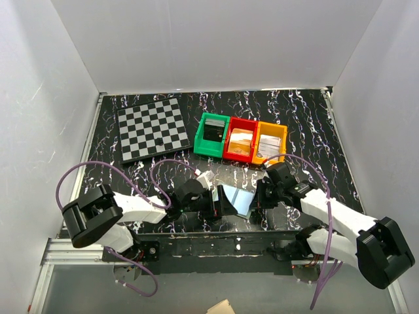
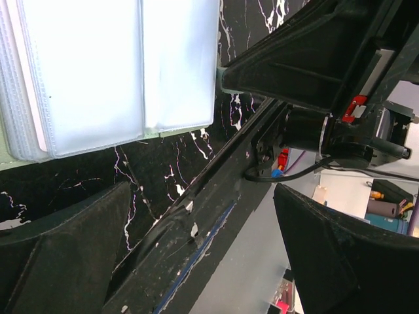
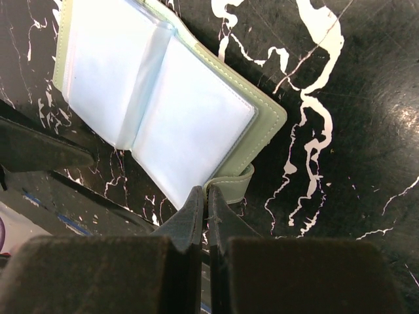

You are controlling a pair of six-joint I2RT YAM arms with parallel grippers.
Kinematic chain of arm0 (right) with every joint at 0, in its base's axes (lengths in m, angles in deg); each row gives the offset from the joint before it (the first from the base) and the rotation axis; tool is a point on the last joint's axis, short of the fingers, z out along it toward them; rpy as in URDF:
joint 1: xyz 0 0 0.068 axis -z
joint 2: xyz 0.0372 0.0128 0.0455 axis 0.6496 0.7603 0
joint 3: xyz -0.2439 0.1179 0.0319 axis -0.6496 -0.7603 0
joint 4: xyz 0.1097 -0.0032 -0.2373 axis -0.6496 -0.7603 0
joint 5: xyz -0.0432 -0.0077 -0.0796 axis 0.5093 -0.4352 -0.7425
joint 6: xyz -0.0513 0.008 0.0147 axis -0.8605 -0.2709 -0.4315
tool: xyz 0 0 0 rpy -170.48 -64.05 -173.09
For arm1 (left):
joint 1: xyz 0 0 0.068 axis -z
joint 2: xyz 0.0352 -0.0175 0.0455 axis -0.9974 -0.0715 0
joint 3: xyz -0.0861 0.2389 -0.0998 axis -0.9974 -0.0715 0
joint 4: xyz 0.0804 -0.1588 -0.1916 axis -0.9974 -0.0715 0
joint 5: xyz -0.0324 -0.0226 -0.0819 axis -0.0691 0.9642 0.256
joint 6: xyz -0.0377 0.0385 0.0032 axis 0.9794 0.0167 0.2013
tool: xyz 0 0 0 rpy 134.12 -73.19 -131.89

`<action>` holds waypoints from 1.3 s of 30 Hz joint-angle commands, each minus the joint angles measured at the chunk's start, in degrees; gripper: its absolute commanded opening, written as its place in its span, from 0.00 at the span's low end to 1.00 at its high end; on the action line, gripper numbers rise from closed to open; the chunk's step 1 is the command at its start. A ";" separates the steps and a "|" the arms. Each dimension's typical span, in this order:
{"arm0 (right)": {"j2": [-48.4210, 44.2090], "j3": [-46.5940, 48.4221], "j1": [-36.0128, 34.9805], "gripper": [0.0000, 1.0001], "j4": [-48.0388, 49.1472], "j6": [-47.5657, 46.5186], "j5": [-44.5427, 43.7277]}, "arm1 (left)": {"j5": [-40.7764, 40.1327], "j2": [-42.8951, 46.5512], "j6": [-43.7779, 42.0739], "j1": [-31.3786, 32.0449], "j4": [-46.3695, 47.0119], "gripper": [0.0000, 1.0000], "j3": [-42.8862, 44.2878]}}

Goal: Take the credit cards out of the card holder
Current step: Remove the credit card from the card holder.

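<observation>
Right gripper (image 3: 204,199), jaws together, apparently steadied the open card holder (image 3: 163,111); left gripper (image 2: 203,245), jaws apart, next needed a card edge.

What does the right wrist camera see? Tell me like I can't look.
An open sage-green card holder with pale blue clear pockets lies on a black marbled table. The right gripper has its jaws shut, tips right by the snap tab.

Your card holder (image 1: 237,199) lies open near the table's front edge.
Left gripper (image 1: 219,204) at its 9 o'clock, right gripper (image 1: 260,196) at 3; three coloured bins (image 1: 237,157) at 12.
</observation>
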 commanded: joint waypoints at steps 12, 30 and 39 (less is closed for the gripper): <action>-2.28 -0.77 -0.35 0.01 -0.23 -0.03 0.84 | -4.06 -2.95 1.06 0.35 0.72 0.92 2.64; -3.08 -1.47 -0.35 0.01 -0.76 -0.30 0.40 | -7.23 -0.84 0.45 0.35 2.21 0.92 1.94; -2.90 -2.44 -0.35 0.01 0.12 0.23 0.75 | -8.37 -0.84 -1.13 0.35 0.80 0.92 2.65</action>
